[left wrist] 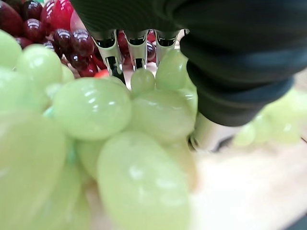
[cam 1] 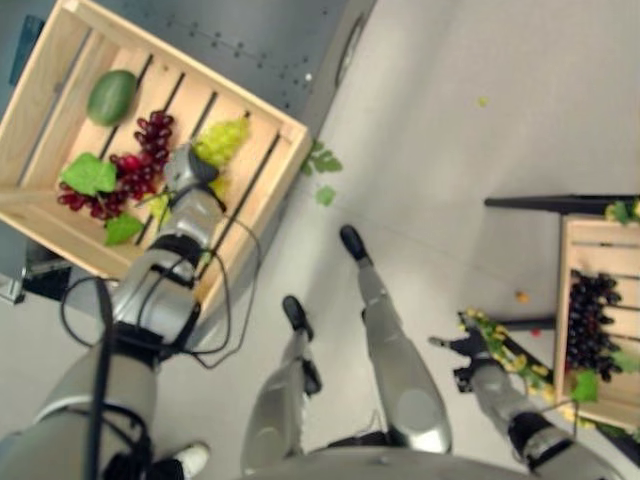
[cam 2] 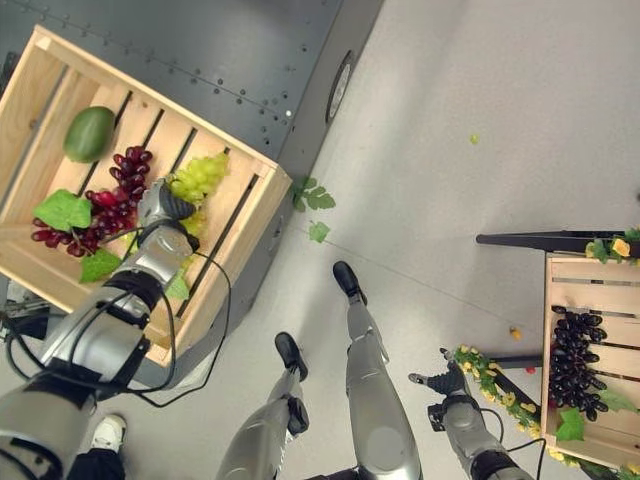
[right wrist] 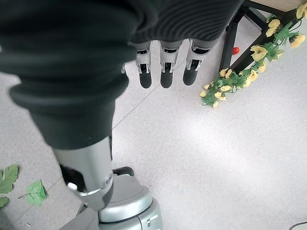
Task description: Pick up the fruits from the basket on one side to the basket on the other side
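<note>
1. The robot's left hand (cam 2: 165, 207) is reaching into the slatted pale-wood crate (cam 2: 262, 180) on its left side, with its fingers (left wrist: 115, 55) and thumb curling around the bunch of smooth, translucent green grapes (cam 1: 221, 139).
2. The step in hand appears to be the grasp itself: the bunch is resting inside the crate and is not yet lifted.
3. The next move is likely calling for a firm close on the slippery, rounded berries, then a straight lift clear of the crate wall.
4. Beside the bunch are lying a glossy dark-red grape cluster (cam 2: 112, 200) with broad green leaves and a matte oval green mango (cam 2: 88, 133).
5. The right hand (cam 2: 447, 384) is hanging over the speckled grey floor with fingers (right wrist: 165, 72) relaxed and straight, holding nothing.
6. The second slatted wooden crate (cam 2: 548, 330), on the robot's right, is holding a bunch of black grapes (cam 2: 577, 362) and is trimmed with a yellow-flowered garland (right wrist: 249, 67).
</note>
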Robot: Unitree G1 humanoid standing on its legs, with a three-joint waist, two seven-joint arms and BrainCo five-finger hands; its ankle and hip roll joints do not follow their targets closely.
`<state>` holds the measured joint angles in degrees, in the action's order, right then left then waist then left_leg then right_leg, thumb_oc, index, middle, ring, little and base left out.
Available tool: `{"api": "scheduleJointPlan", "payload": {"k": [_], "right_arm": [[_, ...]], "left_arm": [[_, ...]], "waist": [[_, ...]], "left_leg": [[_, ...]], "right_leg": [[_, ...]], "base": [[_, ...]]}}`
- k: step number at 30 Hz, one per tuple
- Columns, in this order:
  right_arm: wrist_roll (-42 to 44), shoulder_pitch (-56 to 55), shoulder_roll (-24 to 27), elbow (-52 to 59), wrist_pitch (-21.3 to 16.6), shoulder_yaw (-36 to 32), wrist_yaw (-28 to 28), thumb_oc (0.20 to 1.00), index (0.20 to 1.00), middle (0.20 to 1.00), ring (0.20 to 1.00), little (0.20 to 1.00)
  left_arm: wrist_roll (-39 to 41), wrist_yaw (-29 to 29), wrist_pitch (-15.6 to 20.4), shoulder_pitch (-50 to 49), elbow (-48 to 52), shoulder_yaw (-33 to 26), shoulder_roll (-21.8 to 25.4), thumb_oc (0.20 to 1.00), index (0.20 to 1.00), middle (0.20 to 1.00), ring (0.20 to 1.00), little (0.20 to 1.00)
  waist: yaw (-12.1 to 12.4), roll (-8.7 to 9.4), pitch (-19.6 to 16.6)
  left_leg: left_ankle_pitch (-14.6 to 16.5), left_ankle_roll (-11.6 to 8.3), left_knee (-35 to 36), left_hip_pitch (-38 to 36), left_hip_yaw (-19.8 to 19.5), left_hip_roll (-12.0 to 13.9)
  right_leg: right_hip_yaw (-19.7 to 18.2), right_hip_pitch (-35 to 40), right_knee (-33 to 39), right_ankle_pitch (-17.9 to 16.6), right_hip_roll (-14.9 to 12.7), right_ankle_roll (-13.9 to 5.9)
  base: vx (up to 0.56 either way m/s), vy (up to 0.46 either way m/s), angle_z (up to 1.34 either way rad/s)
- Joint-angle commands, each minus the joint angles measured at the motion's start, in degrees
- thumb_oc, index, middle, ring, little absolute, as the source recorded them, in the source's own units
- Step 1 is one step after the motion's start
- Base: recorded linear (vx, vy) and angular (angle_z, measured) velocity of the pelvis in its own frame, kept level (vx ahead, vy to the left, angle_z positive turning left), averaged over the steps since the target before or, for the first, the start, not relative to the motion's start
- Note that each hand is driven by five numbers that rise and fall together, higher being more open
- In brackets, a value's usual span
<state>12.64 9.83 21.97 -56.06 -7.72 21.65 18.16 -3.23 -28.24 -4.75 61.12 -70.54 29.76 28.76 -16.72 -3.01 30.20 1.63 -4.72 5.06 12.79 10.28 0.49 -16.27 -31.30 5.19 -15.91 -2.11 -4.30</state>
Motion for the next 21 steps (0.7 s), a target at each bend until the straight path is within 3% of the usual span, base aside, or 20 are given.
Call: {"api": "scheduleJointPlan", "payload": {"k": [1, 13, 21], "right_arm": [[1.1, -2.5, 0.0, 0.2, -1.4, 1.8, 1.4, 1.000, 1.000, 1.000, 1.000, 1.000], [1.4, -2.6, -0.3, 1.3, -2.3, 2.7, 2.1, 1.000, 1.000, 1.000, 1.000, 1.000], [1.6, -3.0, -0.4, 1.6, -2.1, 1.3, 2.3, 1.000, 1.000, 1.000, 1.000, 1.000]], "left_arm": [[0.6, 1.9, -0.4, -0.7, -4.4, -0.2, -1.6, 0.200, 0.200, 0.200, 0.200, 0.200], [0.5, -0.6, 0.2, -0.5, -2.8, 0.0, -2.5, 0.200, 0.200, 0.200, 0.200, 0.200], [11.0, -1.3, 5.5, -6.0, 4.6, -4.2, -3.5, 0.200, 0.200, 0.200, 0.200, 0.200]], "waist": [[-0.4, 4.02, -0.4], [-0.1, 5.36, -0.4], [0.9, 5.04, -0.4]], "left_leg": [[-2.6, 0.53, -2.8, 6.9, -4.1, -1.4], [-3.1, 0.73, -2.4, 7.2, -4.6, -1.2], [-3.2, 0.86, -2.5, 6.6, -5.7, -1.2]], "right_leg": [[3.2, 2.3, -1.2, 5.6, 0.9, -4.10], [2.7, 1.5, -1.2, 5.1, 1.7, -4.20], [2.8, 2.4, -1.2, 5.2, 1.6, -4.06]], "base": [[0.00, 0.000, 0.00], [0.00, -0.002, 0.00], [0.00, 0.000, 0.00]]}}
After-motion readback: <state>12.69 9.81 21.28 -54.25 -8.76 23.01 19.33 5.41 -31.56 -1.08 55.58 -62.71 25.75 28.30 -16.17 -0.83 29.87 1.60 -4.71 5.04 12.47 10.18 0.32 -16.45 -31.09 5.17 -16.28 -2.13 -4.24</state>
